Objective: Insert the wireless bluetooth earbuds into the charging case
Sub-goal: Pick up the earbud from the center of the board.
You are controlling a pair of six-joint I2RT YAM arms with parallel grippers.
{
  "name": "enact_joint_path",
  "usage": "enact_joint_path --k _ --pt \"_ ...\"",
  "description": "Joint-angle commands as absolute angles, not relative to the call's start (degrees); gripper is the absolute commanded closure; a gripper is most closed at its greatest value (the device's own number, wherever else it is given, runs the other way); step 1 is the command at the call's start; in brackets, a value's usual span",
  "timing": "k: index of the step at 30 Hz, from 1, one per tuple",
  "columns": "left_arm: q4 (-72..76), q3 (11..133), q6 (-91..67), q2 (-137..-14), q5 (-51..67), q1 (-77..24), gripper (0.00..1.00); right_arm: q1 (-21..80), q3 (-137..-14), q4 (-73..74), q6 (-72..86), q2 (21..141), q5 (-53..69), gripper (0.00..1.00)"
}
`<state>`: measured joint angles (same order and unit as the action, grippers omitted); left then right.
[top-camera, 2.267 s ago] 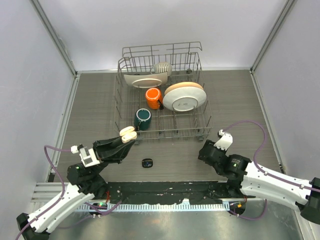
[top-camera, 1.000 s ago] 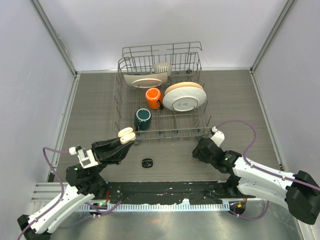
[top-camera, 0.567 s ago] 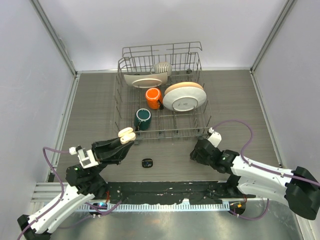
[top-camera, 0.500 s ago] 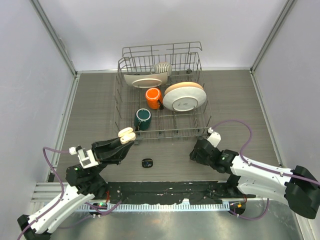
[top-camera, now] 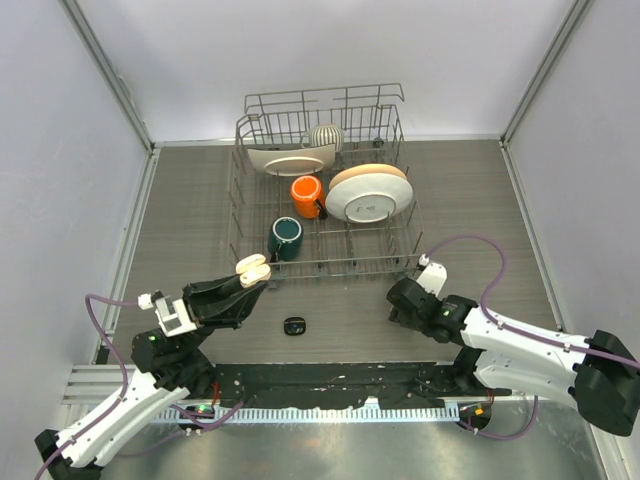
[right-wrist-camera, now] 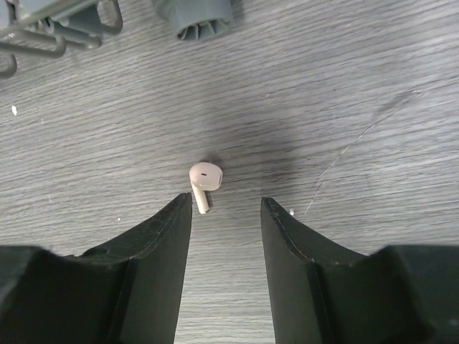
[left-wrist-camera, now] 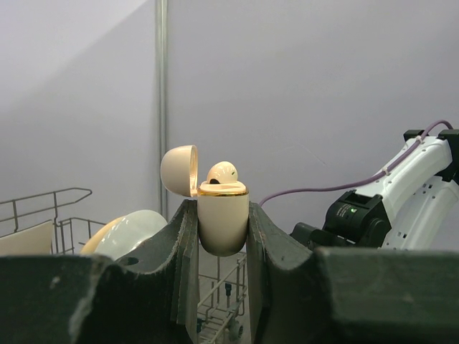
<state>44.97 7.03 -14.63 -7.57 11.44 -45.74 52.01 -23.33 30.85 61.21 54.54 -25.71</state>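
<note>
My left gripper [left-wrist-camera: 222, 215] is shut on a cream charging case [left-wrist-camera: 223, 218] and holds it upright above the table, lid [left-wrist-camera: 178, 170] flipped open. One cream earbud [left-wrist-camera: 222, 172] sits in the case's top. In the top view the case [top-camera: 255, 268] is near the rack's front left corner. My right gripper [right-wrist-camera: 226, 202] is open and points down at the table, low over a second cream earbud [right-wrist-camera: 205, 179]. That earbud lies loose on the wood just ahead of the left fingertip [right-wrist-camera: 181, 208]. In the top view the right gripper [top-camera: 402, 297] covers this earbud.
A wire dish rack [top-camera: 240, 200] holds an orange mug [top-camera: 307, 193], a green mug [top-camera: 286, 236] and plates [top-camera: 368, 192]. One of its wheels [right-wrist-camera: 203, 14] is just beyond the loose earbud. A small black case [top-camera: 293, 326] lies on the table between the arms.
The right arm has come in leftward to the rack's front right corner and its jaws have narrowed a little. The left arm and the held case have stayed still.
</note>
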Motion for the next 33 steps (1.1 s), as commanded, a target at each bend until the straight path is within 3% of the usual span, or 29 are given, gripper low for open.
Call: enact_joint_path --k 1,13,26,33 --pt "45.4 6.9 -14.8 -6.9 10.4 -45.7 1.00 52.2 -25.9 32.4 59.6 54.1 -30.1 0.52" --pt "44.8 7.0 -14.5 -6.6 10.0 -45.7 1.00 52.2 -29.9 26.5 55.2 63.6 -30.6 0.51" --pt "44.5 6.9 -14.2 -6.6 9.7 -45.7 1.00 52.1 -29.2 23.8 59.0 58.5 -28.6 0.52" --pt "45.0 6.9 -14.2 -7.3 9.7 -45.6 1.00 52.2 -30.8 25.7 65.7 64.5 -31.5 0.61"
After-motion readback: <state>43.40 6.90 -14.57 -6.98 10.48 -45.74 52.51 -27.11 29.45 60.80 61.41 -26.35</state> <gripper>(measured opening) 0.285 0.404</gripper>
